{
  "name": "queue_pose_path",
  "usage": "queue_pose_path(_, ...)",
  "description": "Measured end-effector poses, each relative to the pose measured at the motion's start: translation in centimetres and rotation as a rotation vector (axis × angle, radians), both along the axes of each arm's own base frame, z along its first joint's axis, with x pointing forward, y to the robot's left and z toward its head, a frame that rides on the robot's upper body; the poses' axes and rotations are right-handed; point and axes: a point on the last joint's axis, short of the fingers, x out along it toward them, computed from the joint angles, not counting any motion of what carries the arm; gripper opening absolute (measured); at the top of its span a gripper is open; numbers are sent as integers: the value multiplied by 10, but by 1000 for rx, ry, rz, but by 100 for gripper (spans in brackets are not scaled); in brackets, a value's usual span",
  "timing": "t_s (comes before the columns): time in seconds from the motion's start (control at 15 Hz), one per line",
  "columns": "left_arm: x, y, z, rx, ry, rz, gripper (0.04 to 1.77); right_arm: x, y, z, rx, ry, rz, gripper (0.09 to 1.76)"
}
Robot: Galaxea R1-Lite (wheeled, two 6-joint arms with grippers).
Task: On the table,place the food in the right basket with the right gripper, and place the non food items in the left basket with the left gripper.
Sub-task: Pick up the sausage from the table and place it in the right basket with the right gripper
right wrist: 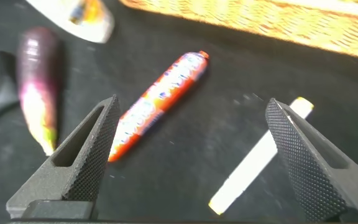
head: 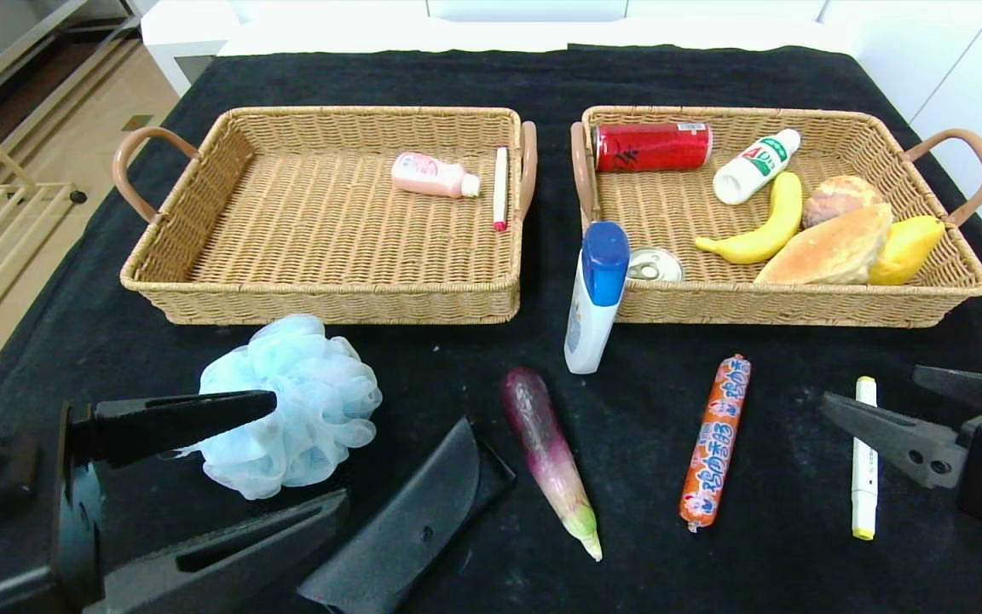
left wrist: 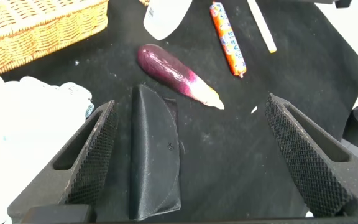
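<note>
On the black table (head: 781, 563), a purple eggplant (head: 546, 456) (left wrist: 169, 68) and an orange sausage stick (head: 715, 442) (right wrist: 160, 99) lie in front of the right basket (head: 798, 311). A white bottle with a blue cap (head: 596, 297) leans between the baskets. My left gripper (head: 310, 450) (left wrist: 190, 106) hangs open at the near left, with the blue pouf (head: 291, 405) on one side and the black glasses case (head: 410, 529) (left wrist: 154, 155) below its jaws. My right gripper (head: 870, 388) (right wrist: 192, 102) is open over the white marker (head: 864, 456) (right wrist: 260, 168). The left basket (head: 320, 303) stands at the back left.
The left basket holds a pink bottle (head: 433, 175) and a red-tipped pen (head: 500, 188). The right basket holds a red can (head: 651, 147), a white bottle (head: 755, 166), a banana (head: 759, 226), bread (head: 832, 247), a yellow fruit (head: 904, 249) and a tin (head: 653, 266).
</note>
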Motion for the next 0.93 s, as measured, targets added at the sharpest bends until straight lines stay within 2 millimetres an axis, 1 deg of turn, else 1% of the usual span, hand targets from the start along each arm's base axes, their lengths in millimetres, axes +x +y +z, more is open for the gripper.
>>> queue_pose_path(0.13, -1, 0, 1, 1, -8, -5, 172, 2, 2, 5, -14, 36, -25, 171)
queue_pose_path(0.33, -1, 1, 1, 1, -12, -4, 172, 14, 8, 6, -28, 61, -64, 171)
queue_pose_path(0.47, -2, 1, 2, -1, -16, -6, 172, 16, 14, 1, -77, 148, -50, 171)
queue_pose_path(0.6, -3, 1, 2, -3, -18, -7, 172, 14, 17, 1, -122, 219, -29, 171)
queue_pose_path(0.8, -3, 1, 2, -3, -18, -7, 172, 20, 24, 5, -112, 233, -19, 171)
queue_pose_path(0.93, -3, 1, 2, -3, -18, -8, 172, 25, 31, 15, -62, 266, -53, 171)
